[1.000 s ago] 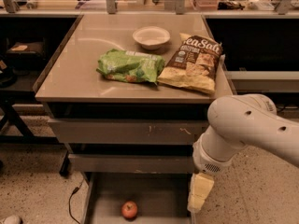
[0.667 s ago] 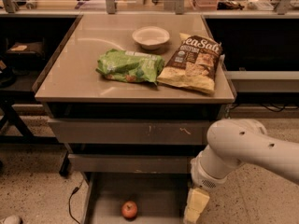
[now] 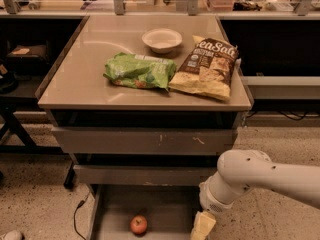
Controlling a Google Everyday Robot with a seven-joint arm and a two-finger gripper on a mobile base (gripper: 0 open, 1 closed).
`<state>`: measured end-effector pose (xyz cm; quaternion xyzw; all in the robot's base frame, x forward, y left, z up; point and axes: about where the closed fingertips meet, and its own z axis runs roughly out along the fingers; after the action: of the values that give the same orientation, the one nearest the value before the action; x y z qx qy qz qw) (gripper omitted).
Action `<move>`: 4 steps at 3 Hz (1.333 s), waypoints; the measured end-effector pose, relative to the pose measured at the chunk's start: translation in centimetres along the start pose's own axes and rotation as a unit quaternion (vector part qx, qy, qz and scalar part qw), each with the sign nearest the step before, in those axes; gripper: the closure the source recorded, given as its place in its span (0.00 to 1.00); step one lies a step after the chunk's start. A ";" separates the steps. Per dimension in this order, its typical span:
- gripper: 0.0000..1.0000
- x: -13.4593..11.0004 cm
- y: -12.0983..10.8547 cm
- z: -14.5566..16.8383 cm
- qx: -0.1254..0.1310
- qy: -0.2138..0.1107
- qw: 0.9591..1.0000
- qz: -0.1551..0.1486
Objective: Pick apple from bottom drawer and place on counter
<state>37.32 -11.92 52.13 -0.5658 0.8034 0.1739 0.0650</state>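
At the right side of the open bottom drawer [image 3: 165,204], low in the view, the gripper [image 3: 202,227] hangs from the white arm [image 3: 260,176]. Its pale yellow end is cut by the lower edge (so I cannot tell whether it is wide or narrow; nothing shows in its hold).

The step in hand looks to be the reach for the apple [image 3: 139,224]. To do it well, the gripper should cross leftward above apple height and stop directly over the fruit. Only then should it come down, spread enough to pass both sides. A round apple on a smooth metal floor will likely roll if nudged from one side, so a sideways sweep at floor level is a poor idea. Closing around the widest part should give the firmest hold.

The apple lies to the left of the gripper, near but clearly apart and at about the same height in the view. It sits on the bare drawer floor, touching neither side rail.

The counter [image 3: 85,79] is well above the gripper and to its left. It carries a green bag [image 3: 140,70], a brown chip bag [image 3: 206,68] and a white bowl [image 3: 161,39] (the left part looks the roomiest).
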 end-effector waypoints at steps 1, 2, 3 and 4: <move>0.00 0.5 -0.5 2.5 -0.002 -0.026 1.000 0.009; 0.00 0.8 -1.9 6.2 0.000 -0.067 0.998 0.021; 0.00 0.7 -2.6 11.9 -0.026 -0.107 0.993 0.032; 0.00 0.7 -2.5 12.0 -0.026 -0.106 0.994 0.030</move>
<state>38.27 -9.02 40.25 -0.5210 0.8039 0.2559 0.1300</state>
